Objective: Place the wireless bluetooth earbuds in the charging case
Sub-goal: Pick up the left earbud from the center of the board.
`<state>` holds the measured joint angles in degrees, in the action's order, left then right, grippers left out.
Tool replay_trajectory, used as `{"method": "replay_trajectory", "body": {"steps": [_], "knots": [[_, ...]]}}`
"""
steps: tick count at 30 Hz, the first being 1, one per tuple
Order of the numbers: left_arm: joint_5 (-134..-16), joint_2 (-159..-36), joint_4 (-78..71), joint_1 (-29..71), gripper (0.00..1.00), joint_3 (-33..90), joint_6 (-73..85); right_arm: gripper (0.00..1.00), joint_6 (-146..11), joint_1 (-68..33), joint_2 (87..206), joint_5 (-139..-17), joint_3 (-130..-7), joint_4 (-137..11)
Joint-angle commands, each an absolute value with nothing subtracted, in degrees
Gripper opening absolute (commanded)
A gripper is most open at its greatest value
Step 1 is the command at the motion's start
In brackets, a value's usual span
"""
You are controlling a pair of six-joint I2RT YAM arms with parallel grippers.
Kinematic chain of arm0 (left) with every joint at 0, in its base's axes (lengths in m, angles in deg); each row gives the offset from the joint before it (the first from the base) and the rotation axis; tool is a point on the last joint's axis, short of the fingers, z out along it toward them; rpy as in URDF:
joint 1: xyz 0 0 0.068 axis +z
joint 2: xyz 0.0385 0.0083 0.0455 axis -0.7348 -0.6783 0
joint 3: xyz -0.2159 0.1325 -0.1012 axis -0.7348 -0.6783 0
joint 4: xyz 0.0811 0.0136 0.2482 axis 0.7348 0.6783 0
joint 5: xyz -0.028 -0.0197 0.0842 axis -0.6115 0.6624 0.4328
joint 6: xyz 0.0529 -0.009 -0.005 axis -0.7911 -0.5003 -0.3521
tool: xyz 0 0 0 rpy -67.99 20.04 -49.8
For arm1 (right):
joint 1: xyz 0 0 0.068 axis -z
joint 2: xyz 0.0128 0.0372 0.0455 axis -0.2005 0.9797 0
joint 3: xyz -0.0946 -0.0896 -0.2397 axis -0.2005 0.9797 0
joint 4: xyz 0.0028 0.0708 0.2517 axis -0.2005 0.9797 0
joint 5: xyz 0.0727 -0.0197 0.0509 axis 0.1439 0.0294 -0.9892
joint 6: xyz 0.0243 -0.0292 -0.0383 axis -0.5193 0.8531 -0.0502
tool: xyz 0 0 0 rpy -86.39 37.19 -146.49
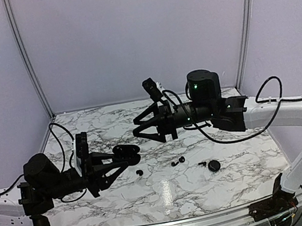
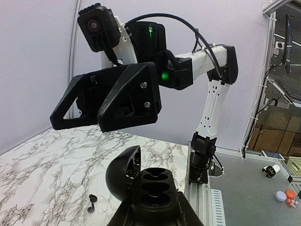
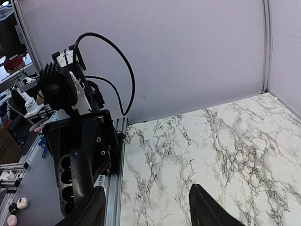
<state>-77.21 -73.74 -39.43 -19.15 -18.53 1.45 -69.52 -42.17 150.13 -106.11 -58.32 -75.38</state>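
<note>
My left gripper (image 1: 126, 154) (image 2: 155, 210) is shut on the black charging case (image 1: 127, 149) (image 2: 155, 187), gripping its base high over the table's left side. The case's lid (image 2: 123, 173) stands open to the back, and its slots look empty. My right gripper (image 1: 137, 128) (image 3: 148, 208) hangs open with nothing in it, just above and to the right of the case. In the right wrist view the case (image 3: 70, 181) shows at the far left. Three tiny black earbuds (image 1: 139, 173) (image 1: 177, 161) (image 1: 202, 164) lie on the marble. Two earbuds (image 2: 91, 197) show left of the case in the left wrist view.
A round black disc-like object (image 1: 214, 165) lies beside the rightmost earbud. Pale walls enclose the marble table (image 1: 107, 126) at the back and sides. A metal rail (image 1: 175, 225) runs along the near edge. Small coloured items (image 2: 284, 195) lie on a grey surface beyond the table.
</note>
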Motion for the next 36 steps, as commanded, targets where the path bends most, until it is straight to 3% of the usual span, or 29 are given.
{"method": "replay_trajectory", "body": {"steps": [1,16,32,36], "knots": [[-74.32,-69.98,-39.80,-19.20,0.00,-20.25,1.53,0.61,-67.81,-41.83,147.40,-108.19,-59.72,-73.36],[-79.06,-61.58,-34.49,-18.61,0.00,-30.96,-5.70,0.58,-68.71,-31.36,145.15,-110.33,-47.62,-69.08],[-84.26,-60.14,-31.01,-19.21,0.00,-30.82,-15.07,0.53,-65.40,-30.05,154.18,-109.43,-52.32,-62.54],[-80.43,-58.14,-30.87,-19.25,0.00,-31.96,-13.22,0.49,-64.08,-30.59,158.89,-107.47,-55.50,-61.15]]}}
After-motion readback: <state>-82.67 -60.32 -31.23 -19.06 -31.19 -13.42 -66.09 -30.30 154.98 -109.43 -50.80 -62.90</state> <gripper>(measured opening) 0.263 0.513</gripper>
